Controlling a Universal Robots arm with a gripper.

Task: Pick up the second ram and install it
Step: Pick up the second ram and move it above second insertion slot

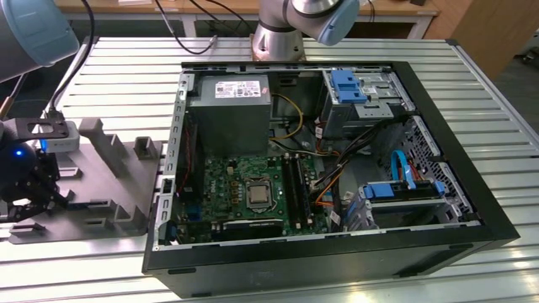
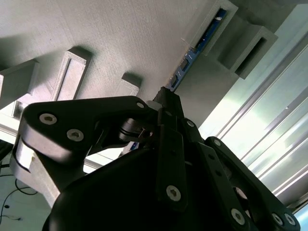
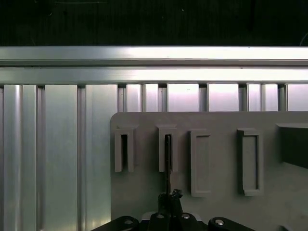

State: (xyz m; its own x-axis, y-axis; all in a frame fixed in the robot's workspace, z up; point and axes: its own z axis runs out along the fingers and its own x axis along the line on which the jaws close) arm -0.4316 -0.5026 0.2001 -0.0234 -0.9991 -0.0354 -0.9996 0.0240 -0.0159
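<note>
Your gripper [image 2: 166,96] is squeezed narrow and looks pinched on the near end of the second ram [image 2: 210,29], the blue stick standing on edge in a slot of the grey holder [image 2: 120,38], its long side running straight ahead.

The arm [image 1: 278,35] rises from its base and swings over to the exterior view's left; the gripper [image 1: 24,201] hangs pointing down (a blue light glows on its body); in the second wrist view its black fingers [image 2: 168,110] pinch the second ram [image 2: 208,33].
</note>
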